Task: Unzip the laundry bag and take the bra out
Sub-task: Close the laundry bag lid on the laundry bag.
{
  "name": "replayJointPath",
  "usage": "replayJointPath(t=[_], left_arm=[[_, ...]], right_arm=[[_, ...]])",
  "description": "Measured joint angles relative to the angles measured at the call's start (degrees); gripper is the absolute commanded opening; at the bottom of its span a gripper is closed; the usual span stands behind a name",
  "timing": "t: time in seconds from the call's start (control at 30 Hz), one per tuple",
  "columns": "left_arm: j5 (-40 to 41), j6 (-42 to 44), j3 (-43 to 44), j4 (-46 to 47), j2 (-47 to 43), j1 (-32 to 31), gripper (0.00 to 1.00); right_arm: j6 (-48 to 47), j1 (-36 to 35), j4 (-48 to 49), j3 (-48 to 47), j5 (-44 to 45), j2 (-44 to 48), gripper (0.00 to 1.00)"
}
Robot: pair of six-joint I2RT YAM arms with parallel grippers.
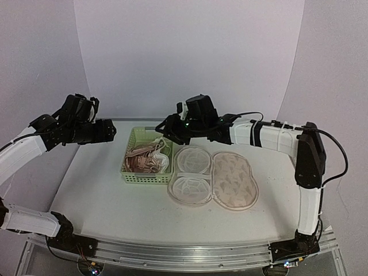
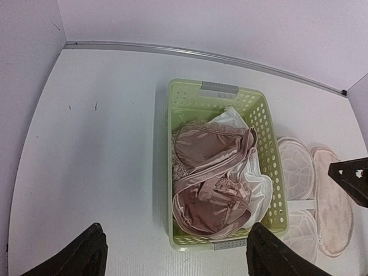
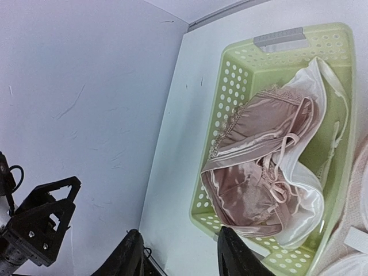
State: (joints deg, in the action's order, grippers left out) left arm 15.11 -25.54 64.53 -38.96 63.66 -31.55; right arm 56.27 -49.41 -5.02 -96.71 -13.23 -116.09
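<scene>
The beige laundry bag [image 1: 214, 177] lies unzipped and spread flat on the table, its white mesh inner cups [image 1: 192, 160] showing; its edge also shows in the left wrist view [image 2: 329, 198]. A dusty-pink satin bra [image 1: 145, 158] lies with a white garment in the light green basket [image 1: 130, 161], also seen in the left wrist view [image 2: 213, 181] and the right wrist view [image 3: 261, 172]. My right gripper [image 1: 165, 127] hovers open and empty above the basket's far right corner. My left gripper [image 1: 111, 131] is open and empty, raised left of the basket.
The basket [image 2: 270, 155] stands mid-table directly left of the open bag. A white garment [image 3: 313, 190] lies under the bra. White walls enclose the table on the left, back and right. The table's back edge rail [image 2: 190, 53] runs behind the basket.
</scene>
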Motion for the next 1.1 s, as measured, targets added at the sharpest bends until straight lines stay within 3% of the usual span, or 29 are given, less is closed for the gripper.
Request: replayJointPath(t=[0.33, 0.63, 1.1], left_arm=[[-2.5, 0.0, 0.7, 0.7, 5.2, 0.0, 0.84], [-5.8, -0.3, 2.6, 2.5, 14.1, 0.0, 0.83], [-9.0, -1.6, 8.0, 4.0, 22.9, 0.0, 0.82]], right_arm=[[-7.9, 6.4, -5.9, 21.9, 7.1, 19.6, 0.54], [-15.7, 15.1, -16.0, 34.8, 12.7, 34.2, 0.6], [-22.1, 26.8, -25.8, 47.3, 12.8, 38.6, 0.65]])
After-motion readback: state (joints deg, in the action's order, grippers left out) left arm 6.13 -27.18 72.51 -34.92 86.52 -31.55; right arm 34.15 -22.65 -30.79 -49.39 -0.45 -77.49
